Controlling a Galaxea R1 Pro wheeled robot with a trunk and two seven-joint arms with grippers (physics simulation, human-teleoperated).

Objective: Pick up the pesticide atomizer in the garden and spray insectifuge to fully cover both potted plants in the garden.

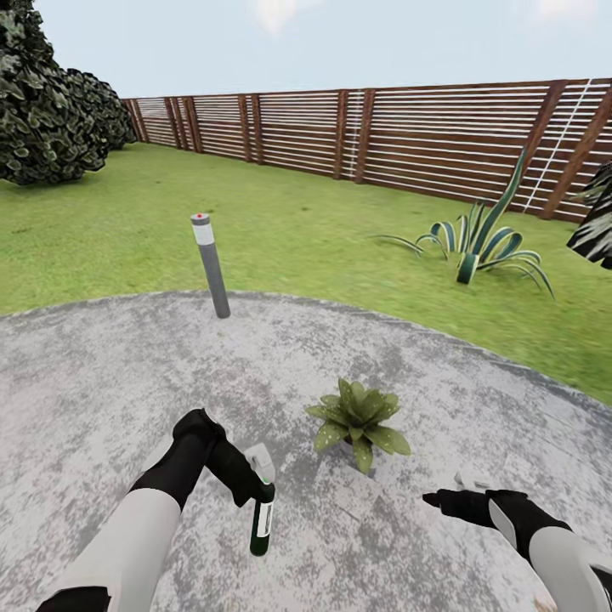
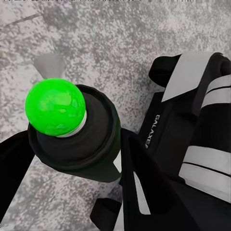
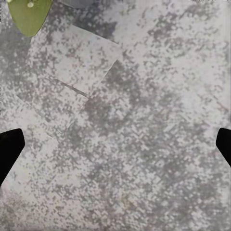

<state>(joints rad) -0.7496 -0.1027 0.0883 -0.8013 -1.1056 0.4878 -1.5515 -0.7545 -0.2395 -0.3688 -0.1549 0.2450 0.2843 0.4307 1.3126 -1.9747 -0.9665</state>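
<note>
My head camera looks forward and down over the round paved patch (image 1: 102, 391), out to the fence (image 1: 425, 140). My left wrist camera sits very close above the left gripper (image 2: 72, 159), facing down onto paving. My right wrist camera looks down past the right gripper (image 3: 115, 144) at that same paving, close.

Garden setting under a pale, hazy sky.
We see a round mottled grey paved patch (image 1: 127, 382) bordered by lawn (image 1: 280, 229), a brown slatted fence (image 1: 408, 136) behind, dark bushes (image 1: 51, 110) at the lawn's far left corner.
</note>
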